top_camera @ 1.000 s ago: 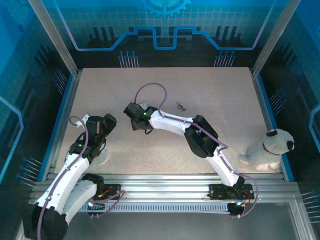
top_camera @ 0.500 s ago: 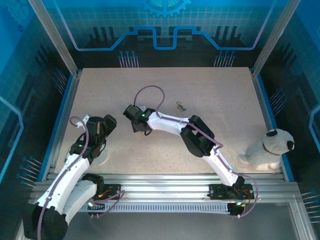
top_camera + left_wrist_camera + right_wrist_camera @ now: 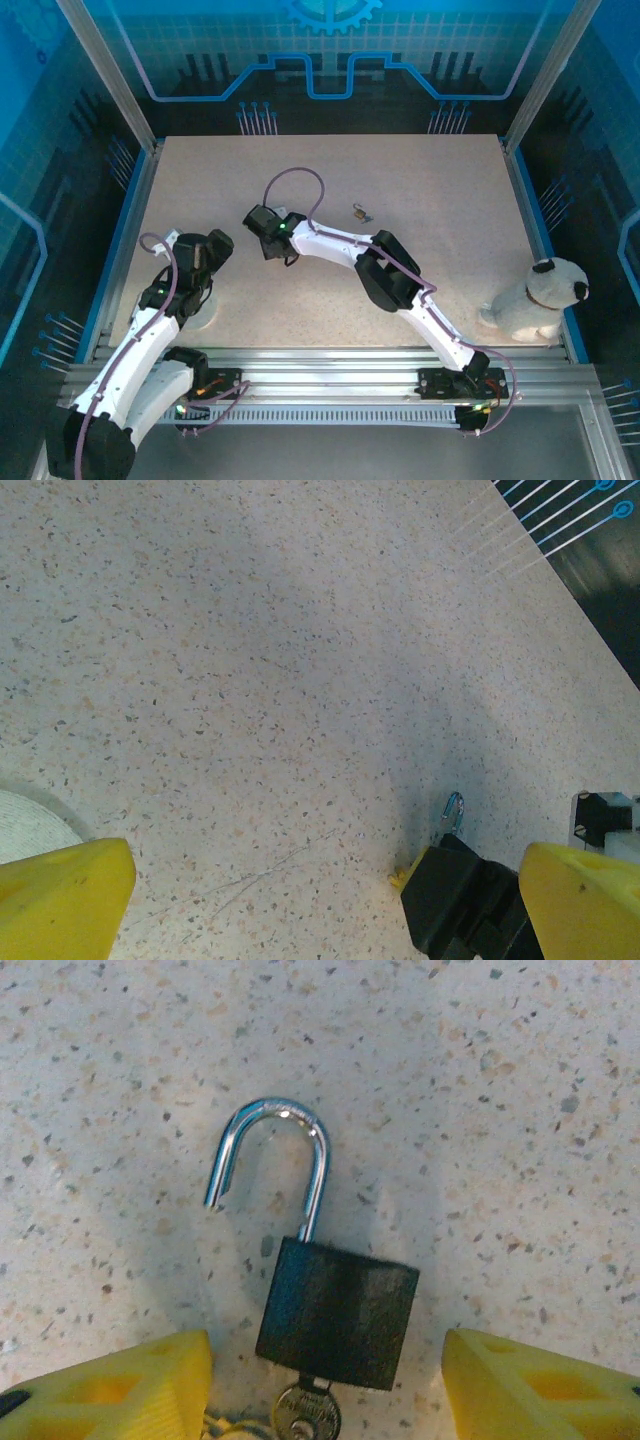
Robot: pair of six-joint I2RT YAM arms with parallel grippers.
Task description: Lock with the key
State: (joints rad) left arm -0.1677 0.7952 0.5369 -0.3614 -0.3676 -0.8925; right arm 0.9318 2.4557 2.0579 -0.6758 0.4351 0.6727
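The padlock [image 3: 338, 1310] is lying flat on the speckled bench [image 3: 450, 180], a bit left of the middle; its black body is facing up and its silver loop [image 3: 275, 1140] is standing open, with one end out of the body and the other end in it; the key [image 3: 305, 1415] is sticking in the bottom of the body, on the side nearest the wrist camera; the right end effector [image 3: 325, 1365] is hanging low over the padlock, and its two yellow fingers [image 3: 120, 1395] are standing apart, one on each side of the black body; there is a little bare bench showing between each finger and the padlock, so they are not touching it and are holding nothing; the right arm is reaching far across the bench to get there; the left end effector [image 3: 320, 900] is waiting over the left part of the bench, with its own fingers spread wide apart and nothing between them; a white round patch [image 3: 30, 825] is showing on the bench just beside one of them; from the left wrist, the tip of the silver loop is peeking out next to the black right end effector; a small metal thing [image 3: 360, 213] is lying by itself farther back, too small to tell what it is; a toy dog [image 3: 535, 298] is sitting at the right edge of the bench.
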